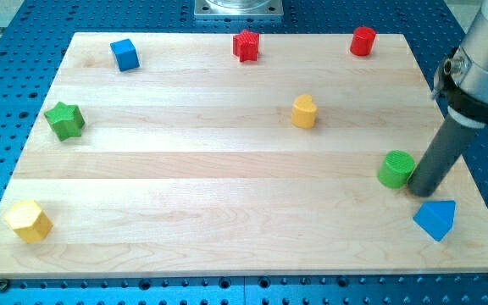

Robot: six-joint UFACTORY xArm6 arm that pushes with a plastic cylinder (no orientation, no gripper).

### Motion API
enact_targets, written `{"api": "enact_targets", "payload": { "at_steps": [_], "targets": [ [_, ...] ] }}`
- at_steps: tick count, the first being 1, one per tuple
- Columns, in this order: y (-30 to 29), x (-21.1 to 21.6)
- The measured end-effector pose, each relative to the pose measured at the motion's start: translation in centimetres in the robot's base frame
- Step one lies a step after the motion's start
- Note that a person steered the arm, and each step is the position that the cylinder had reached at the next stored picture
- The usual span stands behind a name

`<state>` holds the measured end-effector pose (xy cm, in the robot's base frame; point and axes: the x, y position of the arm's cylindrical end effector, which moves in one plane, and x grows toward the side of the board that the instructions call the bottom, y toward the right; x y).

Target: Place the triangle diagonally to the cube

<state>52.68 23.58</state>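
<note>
Our tip point(419, 190) rests on the pale wooden board point(227, 169), touching the green cylinder block point(396, 169) and just above the blue triangular block point(435, 219), which sits near the board's right and bottom edges. The rod holds nothing. The blue cube block point(124, 54) lies top-left, with open board between them.

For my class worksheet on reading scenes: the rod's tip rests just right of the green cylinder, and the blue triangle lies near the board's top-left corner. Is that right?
Not quite. In the camera view my tip does sit just right of the green cylinder, but the blue triangle lies near the board's bottom-right corner, just below my tip. The block at top left is the blue cube.
</note>
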Motion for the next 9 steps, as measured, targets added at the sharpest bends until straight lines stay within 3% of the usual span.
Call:
{"api": "enact_targets", "payload": {
  "at_steps": [1,2,3,4,5,6,7,8,9],
  "targets": [
    [9.7,0.9],
    [5.2,5.4],
    [-2.3,4.4],
    [-10.9,-0.6],
    [-14.5,-0.8],
    [-8.0,0.8],
    [-9.3,7.4],
    [-13.8,3.6],
    [-14.6,1.4]
  ]
}}
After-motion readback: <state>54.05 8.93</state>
